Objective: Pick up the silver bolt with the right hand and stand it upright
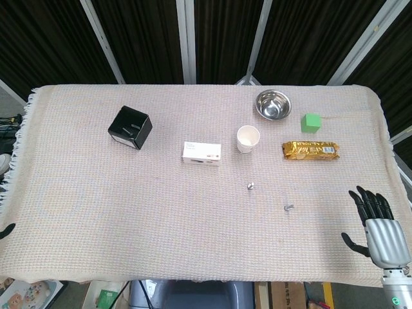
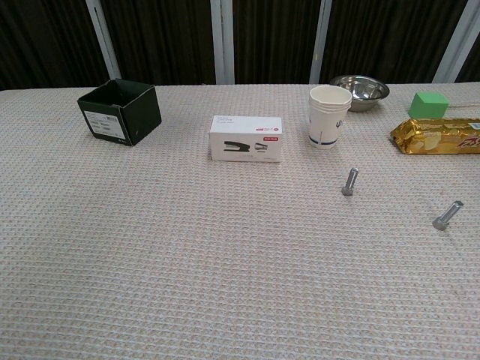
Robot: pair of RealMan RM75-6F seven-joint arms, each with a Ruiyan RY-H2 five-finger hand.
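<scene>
Head view, looking down on the tabletop (image 1: 129,212), which is covered in a beige woven cloth. The right hand (image 1: 380,225) hangs at the near right edge, fingers spread wide, holding nothing. Two silver bolts are to the left of the hand. The nearer bolt (image 1: 288,207) of the two stands upright on its head. The other bolt (image 1: 251,186) is further left and seems upright. Beyond them are a paper cup (image 1: 248,138), a white carton (image 1: 201,152), a gold snack packet (image 1: 310,150), a green block (image 1: 311,122) and a steel bowl (image 1: 272,104). A black box (image 1: 130,127) sits far to the left. A dark tip at the far left edge may be the left hand (image 1: 5,229); whether it is open cannot be told.

Chest view, low across the cloth, with no hand in sight. The nearer bolt (image 2: 448,214) stands on its head, shank up. The other bolt (image 2: 349,181) stands on its head, shank up. Dark panelled screens with pale frames close off the room behind.

The nearer bolt looks small, rigid, smooth metal, dense for its size and likely to roll or slip. Pinching across the shank near the head seems surest. The textured cloth should check rolling, though its soft weave may let an upright bolt tip.
</scene>
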